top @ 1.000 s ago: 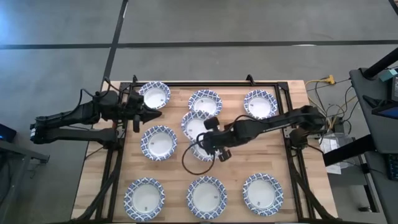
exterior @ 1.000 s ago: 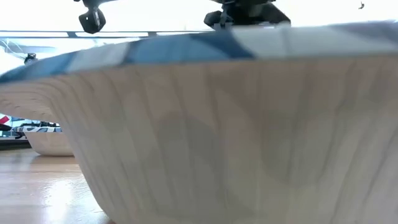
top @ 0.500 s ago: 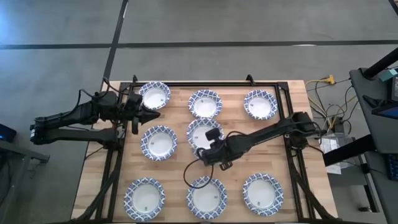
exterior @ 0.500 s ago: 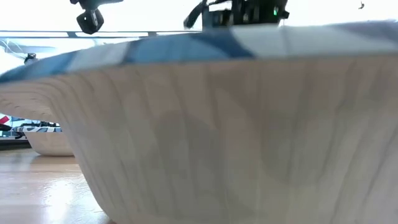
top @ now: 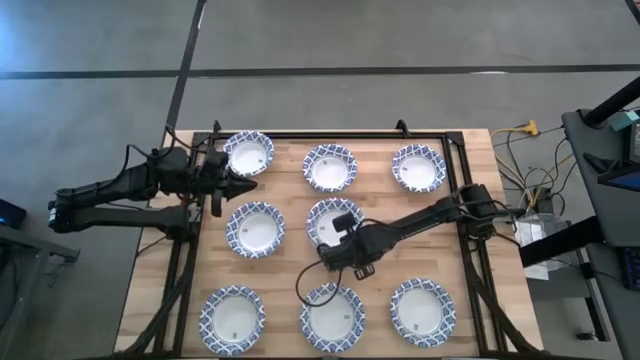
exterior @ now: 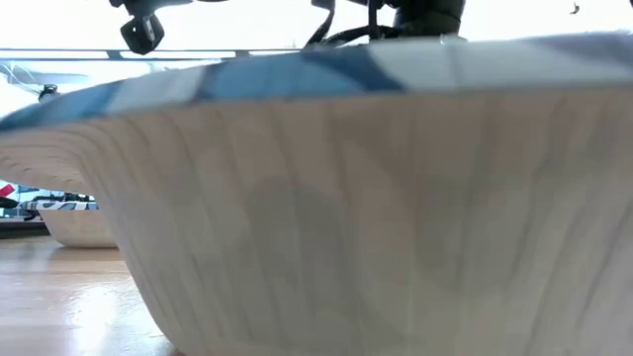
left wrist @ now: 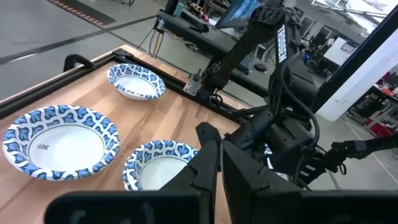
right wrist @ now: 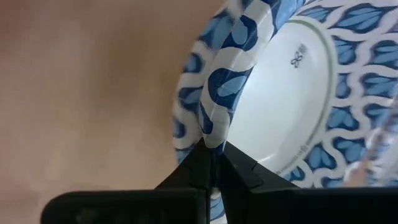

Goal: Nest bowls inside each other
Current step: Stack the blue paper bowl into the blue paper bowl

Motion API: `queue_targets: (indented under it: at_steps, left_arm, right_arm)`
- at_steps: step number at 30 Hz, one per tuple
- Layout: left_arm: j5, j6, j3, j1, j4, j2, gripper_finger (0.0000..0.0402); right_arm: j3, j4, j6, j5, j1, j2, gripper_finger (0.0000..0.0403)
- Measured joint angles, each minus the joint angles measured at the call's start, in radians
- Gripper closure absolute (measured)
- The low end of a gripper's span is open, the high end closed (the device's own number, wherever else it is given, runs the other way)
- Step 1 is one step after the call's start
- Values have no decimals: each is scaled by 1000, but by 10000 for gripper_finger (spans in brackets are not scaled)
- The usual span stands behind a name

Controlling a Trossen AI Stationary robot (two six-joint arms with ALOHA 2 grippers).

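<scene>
Eight blue-and-white rimmed bowls show in the high view, standing on their bases in three rows. My right gripper (top: 338, 243) (right wrist: 212, 163) is over the table's middle, shut on the centre bowl (top: 332, 218) (right wrist: 280, 93). Other bowls stand at the far middle (top: 330, 168) and the near middle (top: 332, 315). My left gripper (top: 243, 183) (left wrist: 221, 165) hovers shut at the left side, between the far-left bowl (top: 249, 153) and the middle-left bowl (top: 254, 229), touching nothing. In the low view the near-middle bowl (exterior: 376, 198) hides nearly everything. My right gripper pinches the centre bowl's patterned rim (right wrist: 211, 134) on its near side between the two fingers. The fingers come from the near right side. Two rim layers seem to show beside the fingers. Whether the bowl is lifted clear of the table, I cannot tell.
The black frame (top: 330, 133) runs round the wooden table (top: 290, 270). More bowls stand at the far right (top: 418, 167), near left (top: 232, 317) and near right (top: 421, 310). Bare wood lies at the middle right (top: 420, 245). A cable loop (top: 305, 285) hangs below my right arm.
My right gripper has moved toward the near edge, staying shut on the centre bowl's rim. The bowl has come with it, away from the far-middle bowl that it overlapped, and now lies apart from it in the middle of the table.
</scene>
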Motion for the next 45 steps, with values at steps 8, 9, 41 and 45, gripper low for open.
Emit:
queue_targets:
  at_steps: [8, 9, 41, 45]
  left_arm:
    - [0, 2, 0, 0, -1, 6, 395]
    - [0, 2, 0, 0, -2, 6, 395]
    - [2, 1, -2, 0, 1, 39, 395]
    - [2, 1, -2, 0, -2, 39, 395]
  right_arm:
    - [0, 40, 51, -147, -5, -5, 353]
    - [1, 45, 64, -148, -5, -9, 342]
    - [-73, 100, 288, -238, -41, -61, 343]
    - [-61, 82, 284, -238, -41, -63, 344]
